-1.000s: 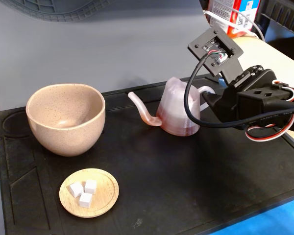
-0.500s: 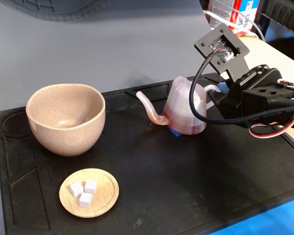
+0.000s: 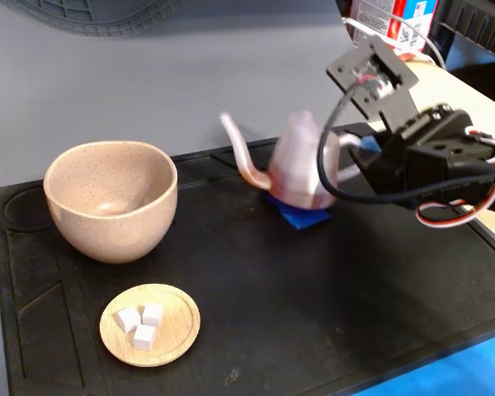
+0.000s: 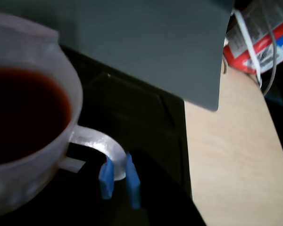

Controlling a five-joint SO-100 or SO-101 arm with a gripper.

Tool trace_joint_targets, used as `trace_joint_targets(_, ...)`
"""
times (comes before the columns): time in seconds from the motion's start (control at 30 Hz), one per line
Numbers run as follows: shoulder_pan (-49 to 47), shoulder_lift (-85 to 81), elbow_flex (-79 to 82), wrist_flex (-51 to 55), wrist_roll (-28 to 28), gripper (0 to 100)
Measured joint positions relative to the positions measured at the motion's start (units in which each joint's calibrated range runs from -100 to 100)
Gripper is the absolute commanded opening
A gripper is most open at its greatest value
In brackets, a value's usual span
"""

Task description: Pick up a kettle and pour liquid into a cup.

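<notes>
**Gripper clamped on the kettle handle**

A black mat (image 3: 313,280) covers the table before a grey backdrop (image 3: 190,74). In the wrist view the gripper (image 4: 119,181) has its blue fingertips (image 4: 106,179) pinched on the handle (image 4: 96,141) of the kettle (image 3: 301,165), dark liquid (image 4: 23,113) inside. The arm (image 3: 429,161) reaches in from the right. The cup (image 3: 111,198) stands at left, spout pointing toward it.

Fixed view: even, diffuse illumination, moderately bright. The speckled beige-pink ceramic cup (image 3: 111,198) casts only a soft shadow on the black mat surface (image 3: 313,289). The translucent pale-pink plastic kettle (image 3: 301,163) is motion-blurred; the cup is sharp. Wrist view: dim, underexposed toward 7 o'clock, brighter at 3 o'clock over pale wood. The kettle rim (image 4: 61,52) is out of focus; the dark reddish-amber liquid (image 4: 23,113) shows no glare.
</notes>
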Motion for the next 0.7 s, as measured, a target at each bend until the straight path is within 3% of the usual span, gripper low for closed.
trace_joint_targets(0.33, -2.9, 0.0, -8.5, 0.8, 0.0, 0)
trace_joint_targets(0.43, -2.9, -3.0, -8.5, 7.5, 0.0, 0)
trace_joint_targets(0.57, -2.6, -5.4, -8.9, 8.5, 0.0, 0)
trace_joint_targets(0.7, -5.0, -5.3, -17.1, 14.9, 0.1, 0)
